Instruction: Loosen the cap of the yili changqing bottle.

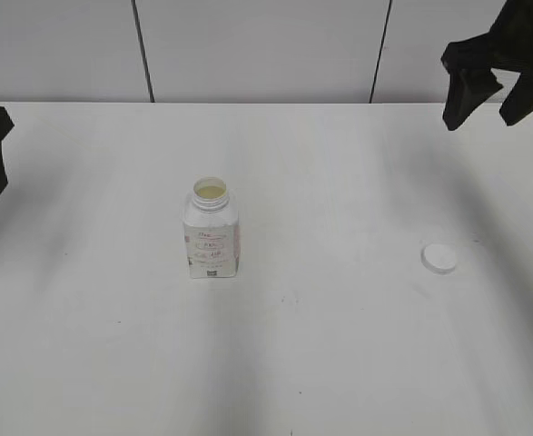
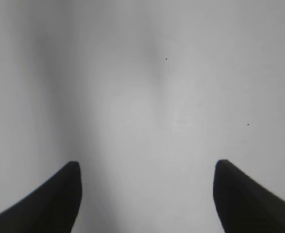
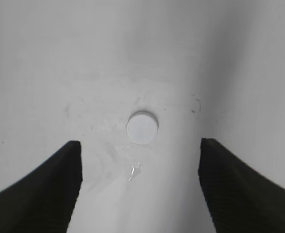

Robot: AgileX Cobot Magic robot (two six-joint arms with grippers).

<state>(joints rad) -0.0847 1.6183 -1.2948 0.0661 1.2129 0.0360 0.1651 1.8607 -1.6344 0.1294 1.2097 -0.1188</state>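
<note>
My right claw (image 3: 140, 160) is spread apart, empty, hanging above the table (image 3: 59, 58). The cap (image 3: 142, 127) lies flat just ahead of it, between the fingers' line, small wet smear beside it. Left claw (image 2: 147, 167) is also apart, empty. The bottle (image 1: 212, 229) stands upright, uncapped, well off to my left.

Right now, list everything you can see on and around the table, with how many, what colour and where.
yili changqing bottle: one, white with reddish-pink label print, upright left of the table's middle, neck open, pale contents visible.
cap: one, white, lying flat on the table to the right, apart from the bottle.
table: one, white, with a small wet spot near the cap.
wall panels: pale grey, behind the table.
left pincer: one, black, open, at the left edge.
right pincer: one, black, open, raised above the cap.
</note>
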